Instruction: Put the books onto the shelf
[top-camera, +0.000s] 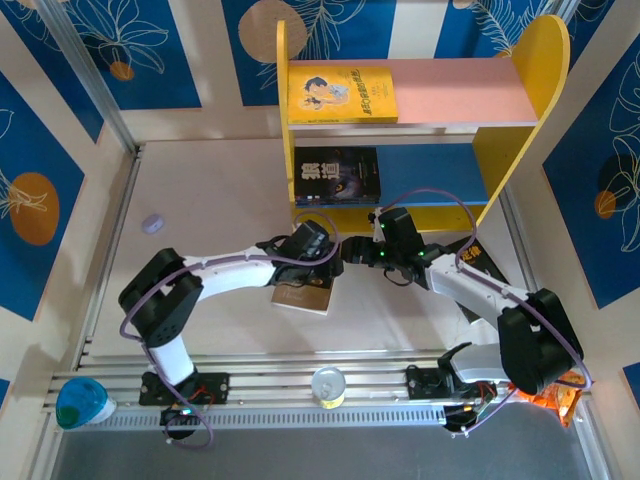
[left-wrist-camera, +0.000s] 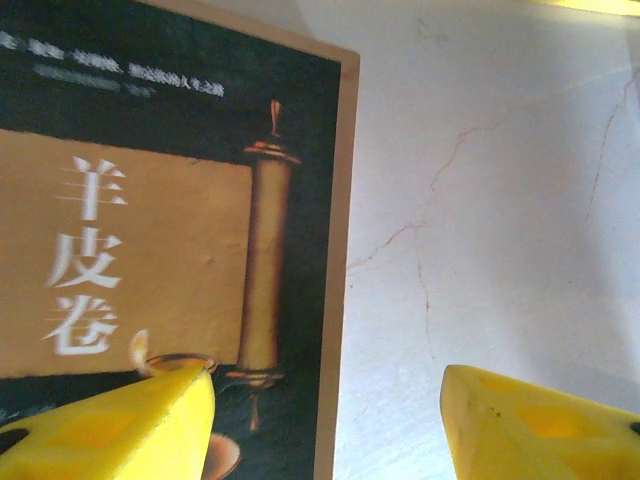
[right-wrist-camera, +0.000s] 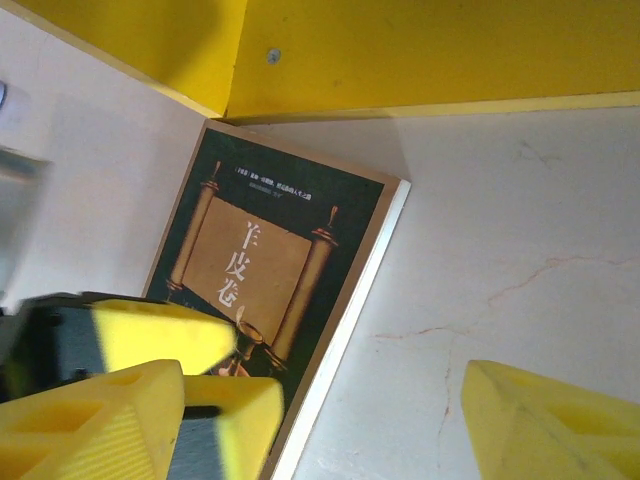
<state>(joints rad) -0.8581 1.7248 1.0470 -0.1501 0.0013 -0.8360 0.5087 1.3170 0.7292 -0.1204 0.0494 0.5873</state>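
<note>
Yellow left fingers (left-wrist-camera: 130, 430) released, straddling edge of tan scroll book (left-wrist-camera: 150, 230), flat on surface (left-wrist-camera: 480, 200) at seven o'clock of shelf (top-camera: 520, 110); right fingers (right-wrist-camera: 540, 420) released too, grasping nothing.

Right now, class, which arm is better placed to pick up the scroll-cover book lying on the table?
Probably left: the left tool, open, straddles the long edge of the scroll-cover book, one finger over the cover, one over the table. The right tool, also open, hangs mostly over bare table beside it.
</note>
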